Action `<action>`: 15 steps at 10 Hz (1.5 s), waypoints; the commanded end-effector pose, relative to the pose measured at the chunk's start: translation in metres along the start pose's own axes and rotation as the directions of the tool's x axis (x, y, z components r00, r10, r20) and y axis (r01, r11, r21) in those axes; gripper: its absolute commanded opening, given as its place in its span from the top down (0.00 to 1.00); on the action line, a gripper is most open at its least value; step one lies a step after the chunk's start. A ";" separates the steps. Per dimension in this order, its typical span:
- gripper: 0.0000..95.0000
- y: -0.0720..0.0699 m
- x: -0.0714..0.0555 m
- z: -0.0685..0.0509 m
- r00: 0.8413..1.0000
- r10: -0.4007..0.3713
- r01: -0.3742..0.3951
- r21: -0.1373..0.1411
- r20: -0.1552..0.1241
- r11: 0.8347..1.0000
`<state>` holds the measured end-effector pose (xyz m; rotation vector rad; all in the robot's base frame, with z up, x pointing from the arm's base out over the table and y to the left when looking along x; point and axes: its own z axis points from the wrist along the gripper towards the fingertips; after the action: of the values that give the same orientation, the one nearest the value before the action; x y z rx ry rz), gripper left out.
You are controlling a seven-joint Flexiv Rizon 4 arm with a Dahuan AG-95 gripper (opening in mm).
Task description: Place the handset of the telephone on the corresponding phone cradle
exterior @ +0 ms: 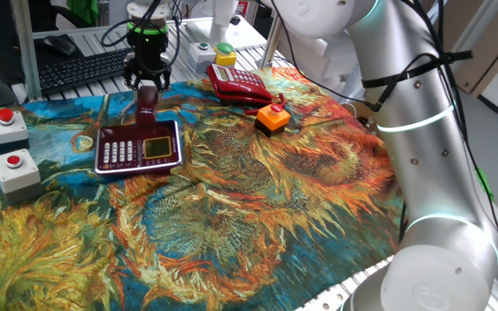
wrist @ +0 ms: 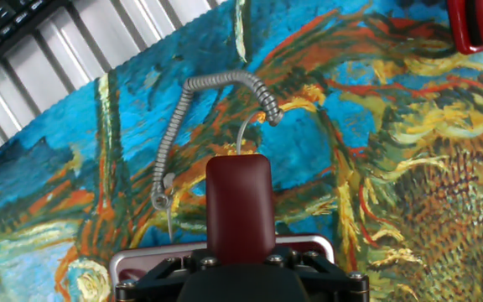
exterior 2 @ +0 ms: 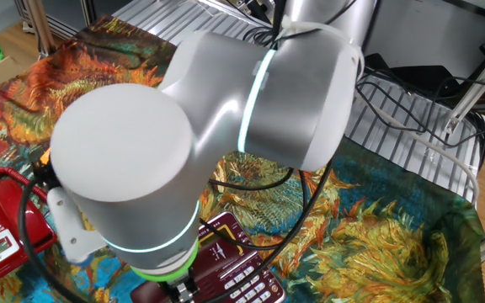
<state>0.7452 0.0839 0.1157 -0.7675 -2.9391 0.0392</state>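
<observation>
The dark maroon handset [exterior: 148, 99] hangs tilted in my gripper [exterior: 148, 86], just above the far edge of the phone cradle [exterior: 139, 147], a flat maroon base with white keys and a yellowish display. In the hand view the handset [wrist: 239, 205] sticks out from between my fingers, with the cradle's edge [wrist: 141, 264] below it and the grey coiled cord [wrist: 174, 134] lying on the cloth. My gripper [wrist: 239, 256] is shut on the handset. In the other fixed view my arm hides most; only part of the cradle [exterior 2: 234, 265] shows.
A bright red telephone [exterior: 239, 85] and an orange button box [exterior: 272, 117] sit to the right of the cradle. Two grey boxes with red buttons [exterior: 11, 147] stand at the left. A yellow box with a green button [exterior: 224, 54] and a keyboard [exterior: 80, 69] lie behind.
</observation>
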 end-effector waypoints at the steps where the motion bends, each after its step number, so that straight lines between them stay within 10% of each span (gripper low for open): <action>1: 1.00 -0.006 -0.013 0.006 0.896 -0.443 0.443 0.017 0.017 0.896; 15: 1.00 -0.038 -0.053 0.020 0.789 -0.614 0.613 0.052 0.009 0.788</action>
<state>0.7699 0.0253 0.0931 0.2279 -3.0393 0.0622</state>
